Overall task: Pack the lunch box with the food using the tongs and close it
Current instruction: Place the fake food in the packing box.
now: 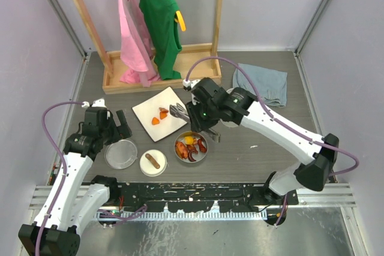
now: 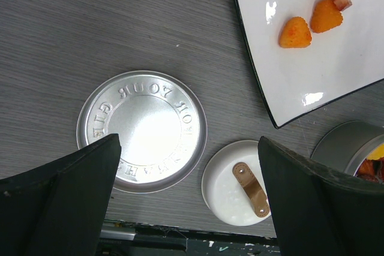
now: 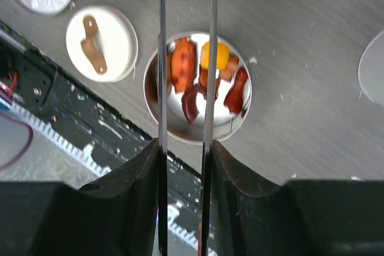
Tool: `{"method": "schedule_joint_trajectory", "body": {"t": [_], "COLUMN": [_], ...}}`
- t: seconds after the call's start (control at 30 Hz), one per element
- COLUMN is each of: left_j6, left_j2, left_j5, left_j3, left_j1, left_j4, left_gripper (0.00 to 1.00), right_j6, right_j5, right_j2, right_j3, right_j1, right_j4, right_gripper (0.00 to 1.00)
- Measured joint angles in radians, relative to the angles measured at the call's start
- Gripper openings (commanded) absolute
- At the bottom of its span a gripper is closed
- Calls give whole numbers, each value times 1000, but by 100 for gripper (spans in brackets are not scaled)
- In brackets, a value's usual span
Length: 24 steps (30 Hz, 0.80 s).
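**Lunch box part-packed on the counter (image 1: pixel 270 142), lid off**
Three pieces wait on the white plate (image 1: pixel 150 107). The tin (image 1: pixel 191 162) beside it holds most of the food (image 3: pixel 195 79), and its lid (image 1: pixel 120 153) lies below the left end effector (image 1: pixel 118 125), whose jaws are wide and empty. The small white lid has a leather tab. The right end effector (image 3: pixel 186 148), clamped on the tongs (image 1: pixel 177 111), poises them over the white plate's edge. Closing remains.
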Motion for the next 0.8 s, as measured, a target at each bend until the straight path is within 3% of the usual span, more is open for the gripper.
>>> {"method": "schedule_joint_trajectory", "body": {"t": [0.37, 0.8], "left_j6": [0, 0], "left_j2": [0, 0], "left_j5": [0, 0], "left_j3": [0, 0], "left_j1": [0, 0], "left_j4": [0, 0], "left_gripper": [98, 98], "right_j6": [35, 85], "right_j5": [-28, 20], "right_j2": [-128, -137], "right_j3": [-193, -228], "right_j1": [76, 169], "right_j4": [-129, -233], "right_gripper": [39, 40]}}
